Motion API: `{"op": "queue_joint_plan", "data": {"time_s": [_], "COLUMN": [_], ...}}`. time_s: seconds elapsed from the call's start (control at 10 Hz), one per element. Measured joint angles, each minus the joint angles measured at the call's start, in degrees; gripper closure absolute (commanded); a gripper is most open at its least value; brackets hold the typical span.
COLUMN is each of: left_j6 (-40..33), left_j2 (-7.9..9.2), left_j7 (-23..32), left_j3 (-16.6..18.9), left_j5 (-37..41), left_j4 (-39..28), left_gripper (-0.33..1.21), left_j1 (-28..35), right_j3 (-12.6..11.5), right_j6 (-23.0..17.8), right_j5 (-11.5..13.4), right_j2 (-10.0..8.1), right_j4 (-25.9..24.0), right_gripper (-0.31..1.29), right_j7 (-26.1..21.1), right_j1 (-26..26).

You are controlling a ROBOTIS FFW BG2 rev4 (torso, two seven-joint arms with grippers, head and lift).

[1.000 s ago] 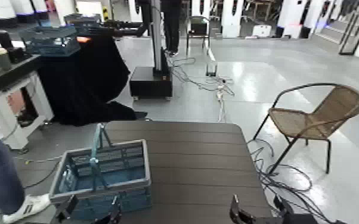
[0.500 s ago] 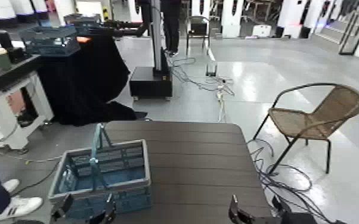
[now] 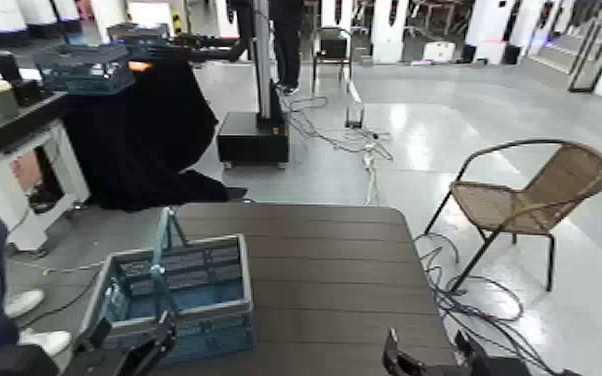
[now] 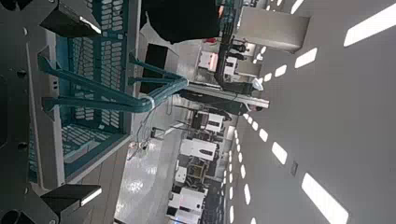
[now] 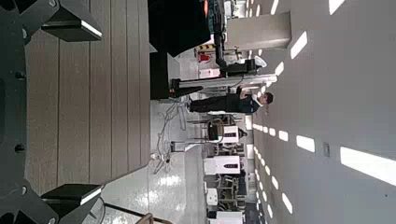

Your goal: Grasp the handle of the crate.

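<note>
From the head view we see the crate (image 3: 175, 295) on the left part of the brown table (image 3: 335, 290), its thin teal handle (image 3: 158, 262) standing up; our left gripper (image 3: 130, 350) sits low just in front of it, and our right gripper (image 3: 435, 358) waits at the table's near edge.

In the left wrist view the fingers (image 4: 77, 22) are spread wide, the handle (image 4: 112, 89) between them (not touched yet); the crate looks light, stiff and holey, so we should pinch the handle's top bar.

In the right wrist view the fingers (image 5: 70, 26) are spread over bare table.
</note>
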Motion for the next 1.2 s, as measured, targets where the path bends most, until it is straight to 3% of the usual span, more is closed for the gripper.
{"op": "queue_joint_plan", "data": {"time_s": [0.2,0.4,0.9,1.2], "left_j6": [4.7,9.4,20.3,26.2], "left_j2": [1.48,4.15,14.2,18.47], "left_j7": [-0.6,-1.8,-5.2,-8.2], "left_j3": [1.6,3.0,4.8,5.2], "left_j5": [7.1,14.8,30.8,38.0], "left_j4": [0.1,1.3,7.3,13.5], "left_gripper": [0.11,0.11,0.11,0.11], "left_j1": [-2.5,-5.7,-14.1,-19.3], "right_j3": [0.0,0.1,0.2,0.4], "right_j6": [0.0,0.0,0.1,0.4], "right_j5": [-0.3,-0.6,-1.1,-1.5], "right_j2": [0.1,0.12,0.14,0.02], "right_j4": [0.2,0.4,0.6,0.7], "right_gripper": [0.15,0.15,0.15,0.15], "right_j7": [0.0,0.0,0.0,0.0], "right_j1": [-0.1,-0.2,-0.5,-0.7]}}
